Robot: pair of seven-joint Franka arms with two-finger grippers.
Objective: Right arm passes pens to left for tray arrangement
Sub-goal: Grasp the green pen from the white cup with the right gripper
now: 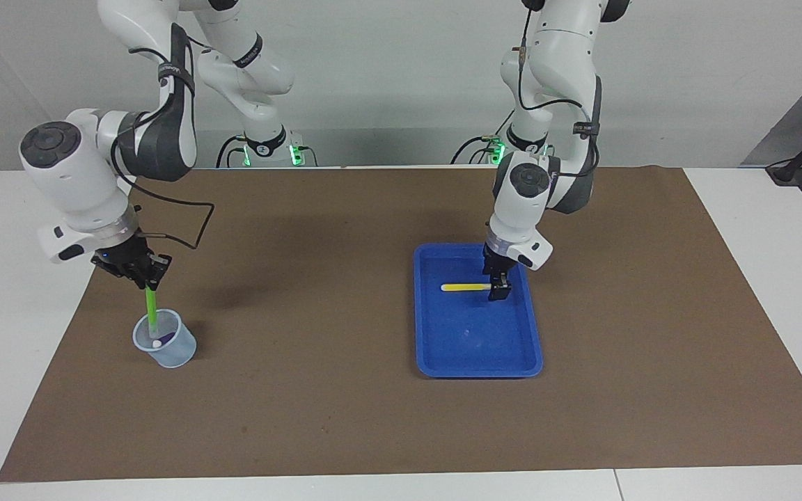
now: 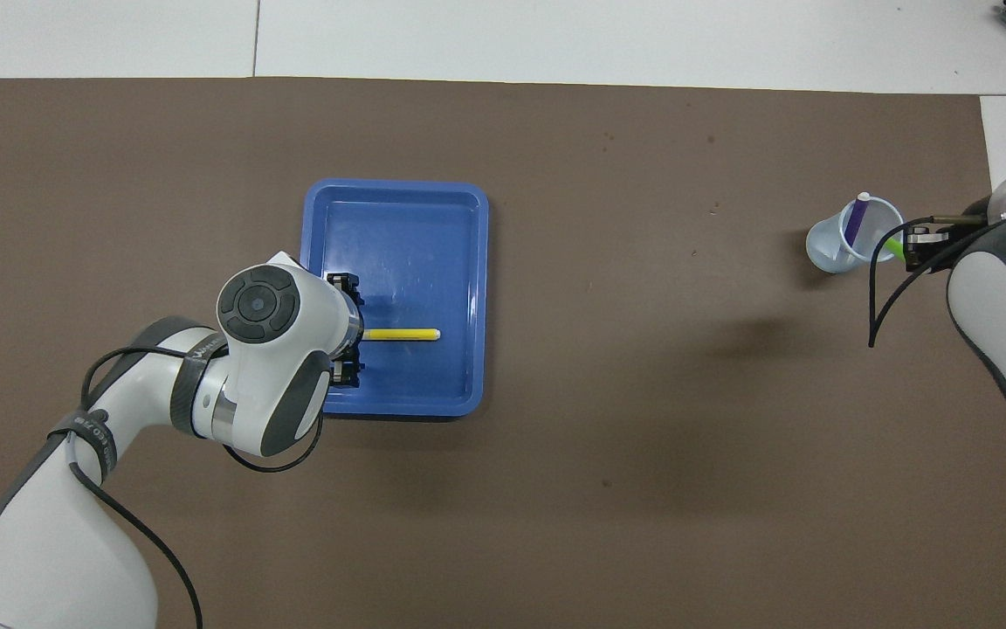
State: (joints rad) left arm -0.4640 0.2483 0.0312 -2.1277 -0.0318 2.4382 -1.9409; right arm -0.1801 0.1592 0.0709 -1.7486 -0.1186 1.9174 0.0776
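The blue tray (image 1: 470, 341) lies on the brown mat toward the left arm's end of the table. My left gripper (image 1: 499, 291) is low inside it, wide open over one end of the yellow pen (image 1: 466, 287), which lies level on the tray floor. In the overhead view the left wrist covers that gripper (image 2: 347, 332), and the yellow pen (image 2: 403, 334) sticks out over the tray (image 2: 398, 236). My right gripper (image 1: 149, 282) is shut on the top of the green pen (image 1: 152, 309), whose lower end is in the cup (image 1: 173, 353). The purple pen (image 2: 857, 223) leans in the cup (image 2: 826, 249).
The brown mat (image 1: 345, 390) covers most of the white table. The translucent cup stands near the mat's edge at the right arm's end. A thin black cable (image 1: 192, 223) loops from the right wrist.
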